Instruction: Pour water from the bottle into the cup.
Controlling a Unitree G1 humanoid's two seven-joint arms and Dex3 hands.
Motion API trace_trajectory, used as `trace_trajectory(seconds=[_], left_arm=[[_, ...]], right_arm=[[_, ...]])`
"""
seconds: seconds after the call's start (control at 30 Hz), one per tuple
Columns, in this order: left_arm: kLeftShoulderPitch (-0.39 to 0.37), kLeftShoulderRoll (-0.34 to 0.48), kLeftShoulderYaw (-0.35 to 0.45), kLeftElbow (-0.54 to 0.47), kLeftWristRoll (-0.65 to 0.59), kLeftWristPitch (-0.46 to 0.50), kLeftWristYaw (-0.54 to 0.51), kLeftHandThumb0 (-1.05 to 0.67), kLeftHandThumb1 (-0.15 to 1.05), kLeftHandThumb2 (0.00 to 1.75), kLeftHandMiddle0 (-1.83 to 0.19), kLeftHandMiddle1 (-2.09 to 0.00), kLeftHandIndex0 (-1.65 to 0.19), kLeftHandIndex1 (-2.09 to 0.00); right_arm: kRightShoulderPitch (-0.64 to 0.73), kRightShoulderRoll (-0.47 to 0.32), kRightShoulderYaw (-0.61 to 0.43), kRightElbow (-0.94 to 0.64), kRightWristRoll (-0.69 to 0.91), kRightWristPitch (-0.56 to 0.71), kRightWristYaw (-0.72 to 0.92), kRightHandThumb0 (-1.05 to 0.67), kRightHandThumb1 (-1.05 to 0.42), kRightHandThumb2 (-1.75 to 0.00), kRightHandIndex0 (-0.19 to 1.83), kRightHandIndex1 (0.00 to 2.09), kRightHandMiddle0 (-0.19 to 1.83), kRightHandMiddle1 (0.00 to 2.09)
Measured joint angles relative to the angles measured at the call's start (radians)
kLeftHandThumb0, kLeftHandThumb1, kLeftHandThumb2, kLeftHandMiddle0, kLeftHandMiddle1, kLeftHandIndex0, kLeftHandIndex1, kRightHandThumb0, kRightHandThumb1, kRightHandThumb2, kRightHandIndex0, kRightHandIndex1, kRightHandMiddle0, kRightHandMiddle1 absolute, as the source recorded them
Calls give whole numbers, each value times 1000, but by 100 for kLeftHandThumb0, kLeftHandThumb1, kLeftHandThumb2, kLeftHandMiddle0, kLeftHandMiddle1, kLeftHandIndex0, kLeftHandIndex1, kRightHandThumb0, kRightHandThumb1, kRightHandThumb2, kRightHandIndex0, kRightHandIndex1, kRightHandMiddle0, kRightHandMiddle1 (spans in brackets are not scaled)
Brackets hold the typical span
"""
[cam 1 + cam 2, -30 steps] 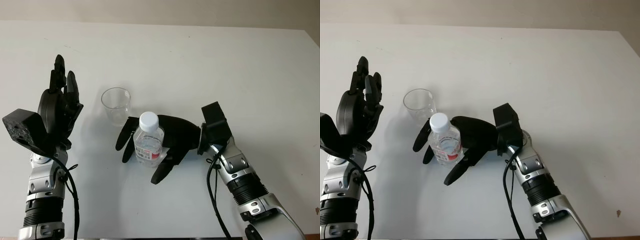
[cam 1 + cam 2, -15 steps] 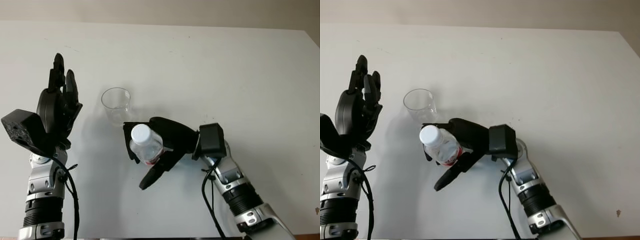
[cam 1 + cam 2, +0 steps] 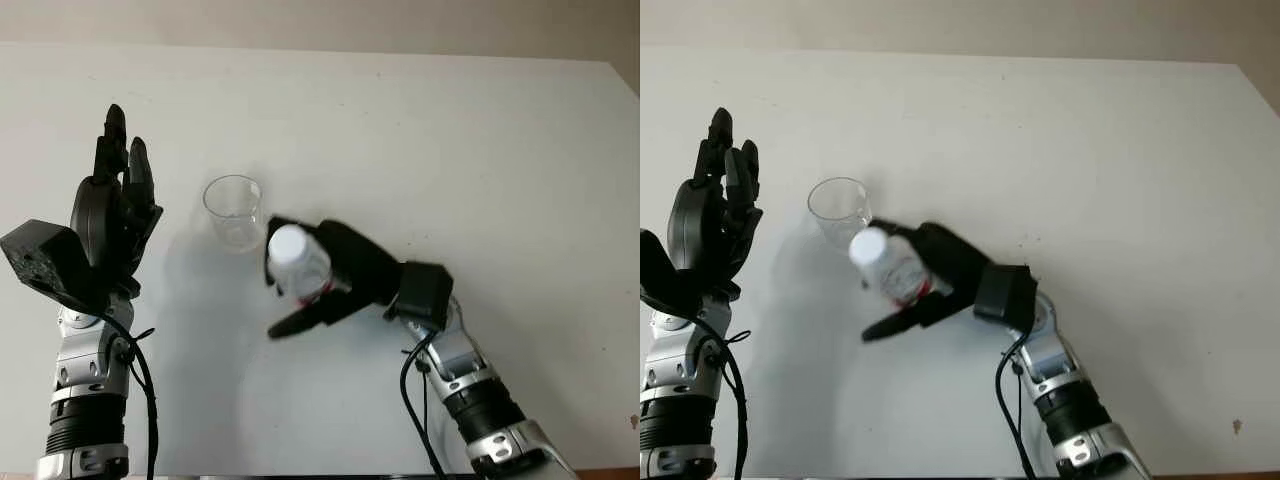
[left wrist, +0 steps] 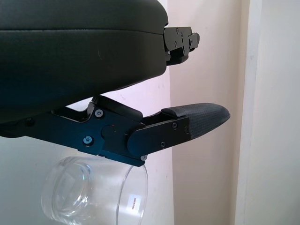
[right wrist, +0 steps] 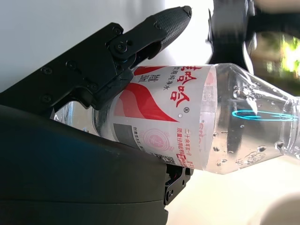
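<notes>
A clear plastic cup [image 3: 232, 210] stands upright on the white table [image 3: 450, 140], left of centre. My right hand [image 3: 318, 283] is shut on a small water bottle [image 3: 298, 268] with a red-and-white label [image 5: 173, 117], held off the table. The bottle is tilted, and its white cap [image 3: 288, 243] points toward the cup, just right of the cup's rim. Water shows inside the bottle's shoulder [image 5: 253, 131]. My left hand [image 3: 118, 175] is open and raised upright just left of the cup [image 4: 93, 197], not touching it.
The table's far edge [image 3: 320, 48] meets a beige wall. Bare tabletop stretches to the right and behind the cup. A black cable [image 3: 412, 400] hangs along the right forearm.
My right hand closed on the bottle, raised it off the table and tipped it over, cap end moving toward the cup. The left hand and cup stayed put.
</notes>
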Motion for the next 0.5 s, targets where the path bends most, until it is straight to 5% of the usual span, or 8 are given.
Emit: trace_trajectory(seconds=[0.27,0.5], left_arm=[[0,0,3,5,-2,-1,-3,-71,105,63,7,-5,10,-6],[0,0,7,10,-2,-2,1,-72,105,63,8,-5,11,-6]], right_arm=[[-308,-36,-120,209,-28,-62,-188,-7,-89,-62,183,209,183,209],[-494,-79,-121,466,-152,-129,-363,-13,-101,-32,137,209,139,209]])
